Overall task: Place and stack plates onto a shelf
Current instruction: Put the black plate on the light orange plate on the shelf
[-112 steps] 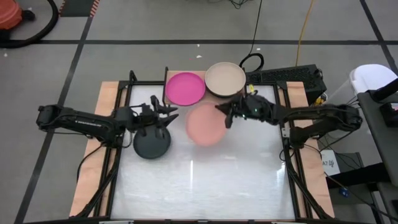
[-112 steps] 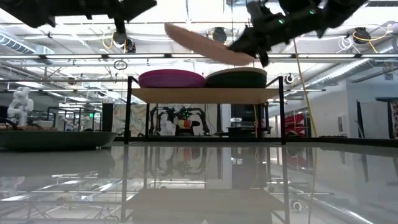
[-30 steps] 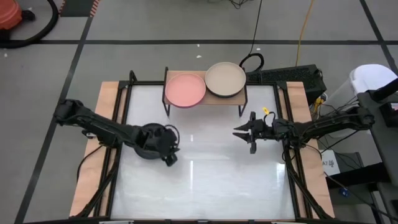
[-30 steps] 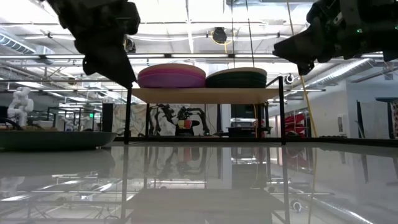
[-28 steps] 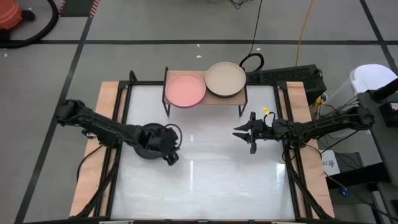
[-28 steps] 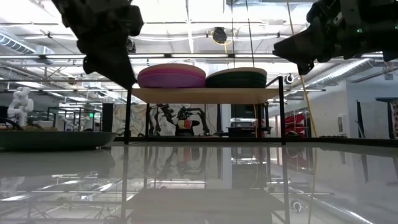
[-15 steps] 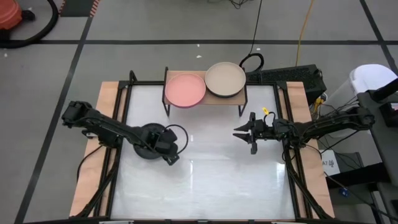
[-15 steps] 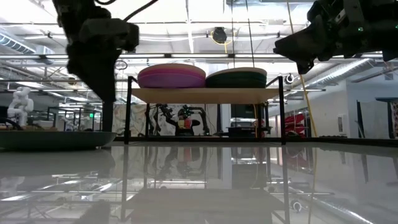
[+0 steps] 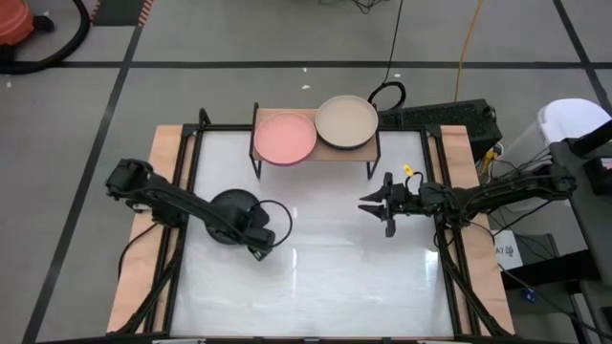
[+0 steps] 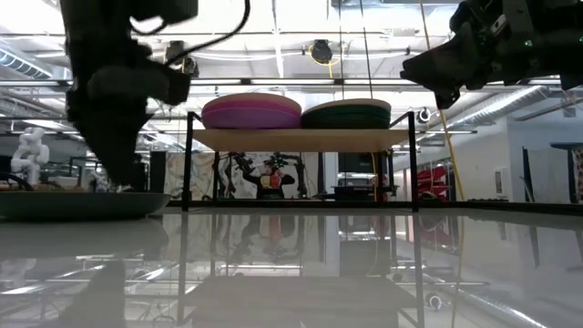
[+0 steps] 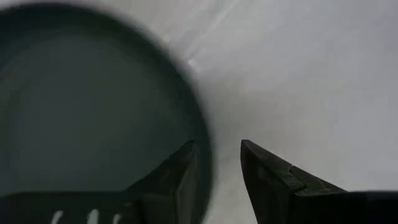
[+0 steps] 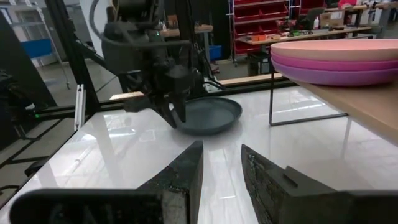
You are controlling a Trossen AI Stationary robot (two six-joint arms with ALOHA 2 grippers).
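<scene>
A charcoal plate (image 9: 229, 205) (image 10: 73, 202) lies flat on the white table, left of centre. My left gripper (image 9: 260, 244) (image 11: 217, 168) points down at its near-right rim, open, with one finger over the plate's inside and one outside the rim. My right gripper (image 9: 368, 204) (image 12: 221, 168) hovers open and empty on the table's right. The shelf (image 9: 317, 153) (image 10: 301, 138) stands at the far edge. It carries a peach-topped stack (image 9: 284, 139) with magenta and purple plates (image 12: 336, 68) beneath, and a beige-topped stack (image 9: 346, 121). My left gripper stands astride the charcoal plate's rim (image 11: 204, 146) from above, one finger inside the dish and one outside. I cannot tell whether either finger touches the rim. The plate lies flat on the table.
Black frame rails (image 9: 182, 191) and wooden edges run along both sides of the table. A black cable loop (image 9: 387, 96) and a dark box (image 9: 449, 119) lie behind the shelf. The white tabletop (image 9: 316, 277) stretches toward the near edge.
My left gripper has come down and moved toward the near edge, from above the charcoal plate to its near-right rim, while its arm has swung toward the near edge. The plate has stayed in place.
</scene>
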